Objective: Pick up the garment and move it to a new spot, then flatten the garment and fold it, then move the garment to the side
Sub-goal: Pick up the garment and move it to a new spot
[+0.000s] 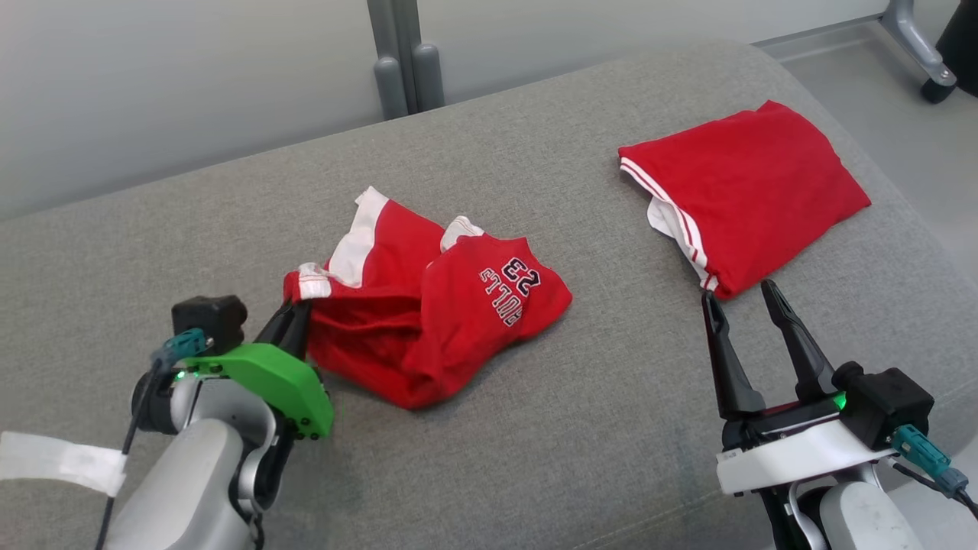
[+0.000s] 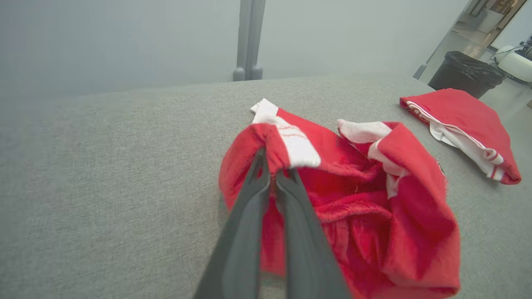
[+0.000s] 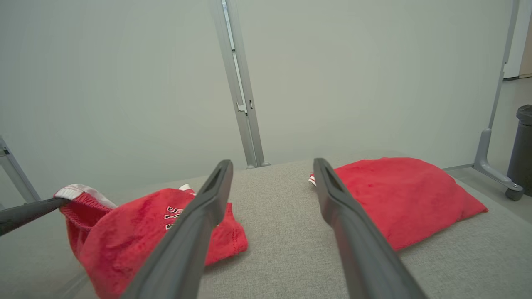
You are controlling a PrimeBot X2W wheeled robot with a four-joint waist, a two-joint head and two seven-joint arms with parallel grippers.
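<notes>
In the head view, the crumpled red garment (image 1: 435,321) lay in a heap near the middle of the grey cushion (image 1: 535,137), its white trim (image 1: 359,244) turned up on the far left side and the print "BULLS 23" showing upside down on its right half. The left gripper (image 1: 294,319) was clenched on the garment's near left edge, its dark fingers pressed together with red cloth between them. Well apart to the right, a folded red garment (image 1: 749,191) lay flat near the cushion's far right edge. The right gripper (image 1: 739,294) stood released, fingers spread, grasping nothing, its tips just beside the near corner of the folded piece. A grey partition post (image 1: 405,61) rose behind the cushion, and a caster (image 1: 936,88) stood on the floor at the far right. In the left wrist view, the left gripper (image 2: 271,166) pinched a red fold just below the white trim (image 2: 297,145), with the rest of the crumpled red garment (image 2: 374,216) bunched to the right and a black bin (image 2: 461,72) beyond the folded red garment (image 2: 461,124). In the right wrist view, the right gripper (image 3: 272,164) was wide open above bare cushion, between the crumpled red garment (image 3: 137,232) at left and the folded red garment (image 3: 395,195) at right
</notes>
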